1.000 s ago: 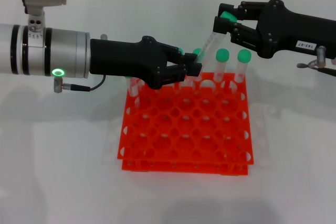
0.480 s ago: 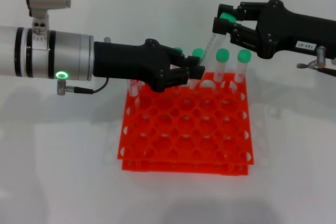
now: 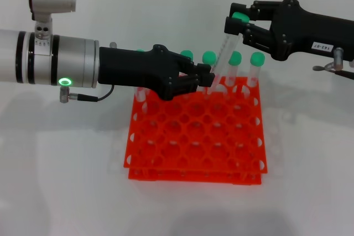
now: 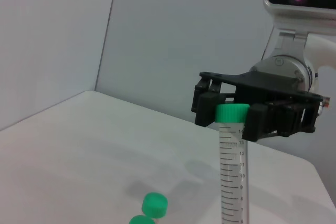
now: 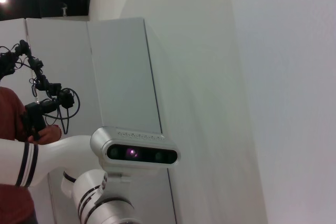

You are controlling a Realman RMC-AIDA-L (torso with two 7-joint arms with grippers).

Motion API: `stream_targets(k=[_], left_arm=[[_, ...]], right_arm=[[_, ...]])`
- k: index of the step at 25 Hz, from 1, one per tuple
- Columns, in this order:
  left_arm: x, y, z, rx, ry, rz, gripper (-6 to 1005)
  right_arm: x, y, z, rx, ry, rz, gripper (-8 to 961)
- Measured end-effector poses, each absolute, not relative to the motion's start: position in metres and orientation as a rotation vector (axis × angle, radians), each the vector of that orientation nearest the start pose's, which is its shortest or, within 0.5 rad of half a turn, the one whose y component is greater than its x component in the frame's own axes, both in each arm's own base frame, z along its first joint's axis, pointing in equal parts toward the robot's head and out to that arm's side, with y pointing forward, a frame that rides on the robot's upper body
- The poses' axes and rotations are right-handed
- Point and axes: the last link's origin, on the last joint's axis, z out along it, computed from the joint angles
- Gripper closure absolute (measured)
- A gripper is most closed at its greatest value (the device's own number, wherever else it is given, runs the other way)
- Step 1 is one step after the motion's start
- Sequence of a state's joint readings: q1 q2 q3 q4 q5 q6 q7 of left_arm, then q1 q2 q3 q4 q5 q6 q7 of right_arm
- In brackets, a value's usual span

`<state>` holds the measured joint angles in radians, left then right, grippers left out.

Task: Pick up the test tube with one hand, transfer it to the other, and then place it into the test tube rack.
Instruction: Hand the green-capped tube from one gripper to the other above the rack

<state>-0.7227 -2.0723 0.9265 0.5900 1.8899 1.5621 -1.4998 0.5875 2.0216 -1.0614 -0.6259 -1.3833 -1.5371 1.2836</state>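
L gripper, green-lit wrist, reaches over the back row of the test tube rack w/ fingers closed at the lower part of the test tube. Tube leans up-right; its green cap sits clamped in R gripper fingers, above rack's rear. Rack rests on white surface.
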Motion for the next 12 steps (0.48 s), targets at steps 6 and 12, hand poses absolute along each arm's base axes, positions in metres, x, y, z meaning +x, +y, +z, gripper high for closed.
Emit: stream_targets(k=[6,12], left_arm=[[-0.1815,0.3546,-0.0320,-3.000,-0.534,-0.744,826],[-0.1815,0.3558,-0.0295,-2.991,-0.575,-0.754,542]], right_arm=[[0.1822,0.3597,0.0138,-2.644,0.286,1.148,674],[0.1822,0.3597,0.0136,-2.643,0.287,1.148,674]])
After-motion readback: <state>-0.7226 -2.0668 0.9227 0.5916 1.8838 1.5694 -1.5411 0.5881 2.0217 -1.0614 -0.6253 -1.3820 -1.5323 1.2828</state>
